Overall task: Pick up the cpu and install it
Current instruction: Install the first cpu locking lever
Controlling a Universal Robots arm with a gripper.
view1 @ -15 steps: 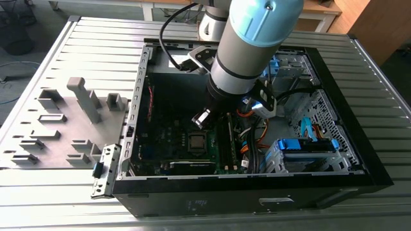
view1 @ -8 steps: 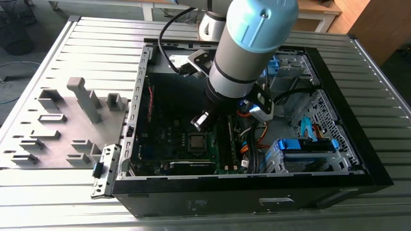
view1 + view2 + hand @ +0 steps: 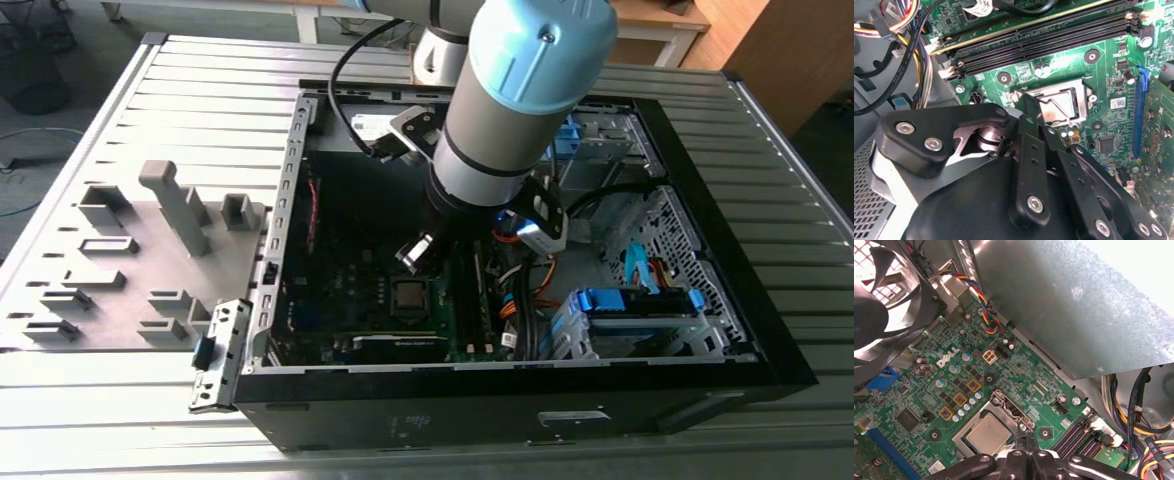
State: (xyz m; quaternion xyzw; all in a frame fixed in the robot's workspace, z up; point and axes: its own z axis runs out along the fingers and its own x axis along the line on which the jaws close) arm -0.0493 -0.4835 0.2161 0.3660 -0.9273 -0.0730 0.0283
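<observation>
Cpu [image 3: 988,434] seated flat in the socket [image 3: 968,421] on the green motherboard [image 3: 1019,385] inside the open case [image 3: 747,330], gripper [image 3: 1026,441] hovering just beside its edge, fingers [image 3: 1030,117] drawn together, empty, arm [image 3: 514,95] reaching down from above.

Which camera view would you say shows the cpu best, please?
The first wrist view: the cpu lies close, its metal top plain in the socket. The exterior view shows it small beneath the arm. The second wrist view shows it past the pincer's links.
</observation>
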